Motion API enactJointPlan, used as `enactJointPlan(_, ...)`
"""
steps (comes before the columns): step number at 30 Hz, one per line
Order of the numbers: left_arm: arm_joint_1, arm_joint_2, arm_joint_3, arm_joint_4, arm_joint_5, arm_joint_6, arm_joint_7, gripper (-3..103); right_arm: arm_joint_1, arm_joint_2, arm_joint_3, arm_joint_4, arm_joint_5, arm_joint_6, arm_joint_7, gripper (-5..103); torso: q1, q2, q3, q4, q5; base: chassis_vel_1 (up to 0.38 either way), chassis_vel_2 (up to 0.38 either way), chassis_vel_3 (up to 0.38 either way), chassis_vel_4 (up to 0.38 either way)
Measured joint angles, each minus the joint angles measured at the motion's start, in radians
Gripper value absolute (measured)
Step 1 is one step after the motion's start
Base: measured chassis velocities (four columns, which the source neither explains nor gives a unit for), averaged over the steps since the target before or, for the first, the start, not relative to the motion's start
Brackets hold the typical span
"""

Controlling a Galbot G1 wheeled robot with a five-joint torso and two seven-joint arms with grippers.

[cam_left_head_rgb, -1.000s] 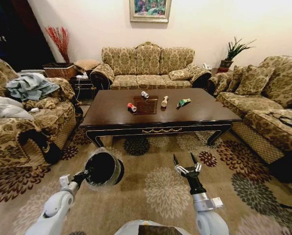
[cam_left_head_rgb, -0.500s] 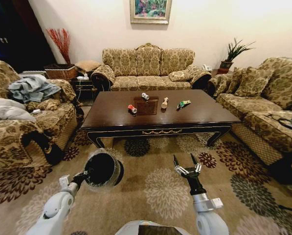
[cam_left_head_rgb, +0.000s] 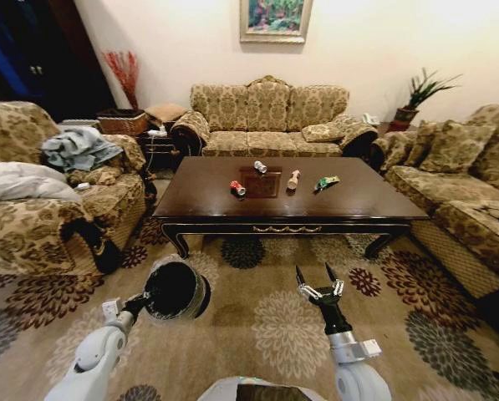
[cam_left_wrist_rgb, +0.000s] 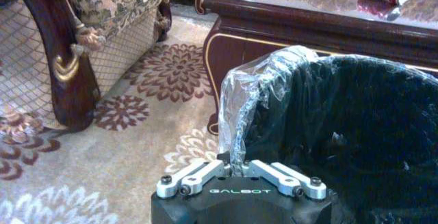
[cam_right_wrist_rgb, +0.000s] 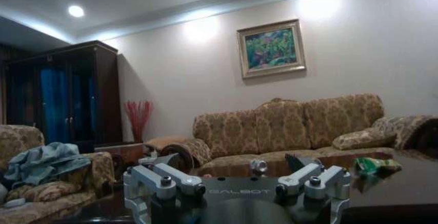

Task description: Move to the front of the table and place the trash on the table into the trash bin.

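We are gripping the trash bin (cam_left_head_rgb: 175,290) by its lined rim with our left gripper (cam_left_wrist_rgb: 239,171) (fingers clamped); our right gripper (cam_left_head_rgb: 317,278) is spreading wide, empty. The trash (cam_left_head_rgb: 282,180) is lying on the table (cam_left_head_rgb: 207,196) ahead.

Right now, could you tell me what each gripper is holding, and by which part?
The left gripper holds the trash bin by its rim. The right gripper is open and holds nothing.

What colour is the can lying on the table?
Red and white can, clearest in the left wrist view.
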Motion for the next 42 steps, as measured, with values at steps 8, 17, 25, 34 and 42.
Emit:
enactJointPlan(8,-0.003,0.001,0.002,0.022,0.057,-0.016,0.036,2,-0.003,0.003,-0.005,-0.003,-0.002,0.009,-0.001,100,0.015,0.037,0.022,0.0002,0.0001,0.000,0.000,0.000,0.000)
enactJointPlan(17,-0.004,-0.013,0.009,0.022,0.086,-0.016,0.058,2,-0.006,0.001,-0.003,-0.005,-0.003,0.010,-0.006,100,0.029,0.065,0.036,0.0001,0.0000,0.000,0.000,0.000,0.000)
enactJointPlan(25,-0.005,-0.020,0.013,0.024,0.096,-0.015,0.061,2,-0.008,0.001,-0.004,-0.005,-0.003,0.011,-0.008,100,0.043,0.099,0.056,0.0001,0.0001,0.000,0.000,0.000,0.000)
enactJointPlan(34,-0.012,-0.029,0.015,0.044,0.148,-0.019,0.081,2,-0.004,0.003,-0.004,-0.008,-0.006,0.018,-0.010,100,0.064,0.145,0.082,0.0001,0.0000,0.000,0.000,0.000,0.000)
enactJointPlan(42,-0.011,-0.047,0.028,0.047,0.161,-0.029,0.082,2,-0.005,0.005,-0.003,-0.015,-0.006,0.025,-0.017,100,0.080,0.182,0.102,0.0001,-0.0001,0.000,0.000,0.000,0.000)
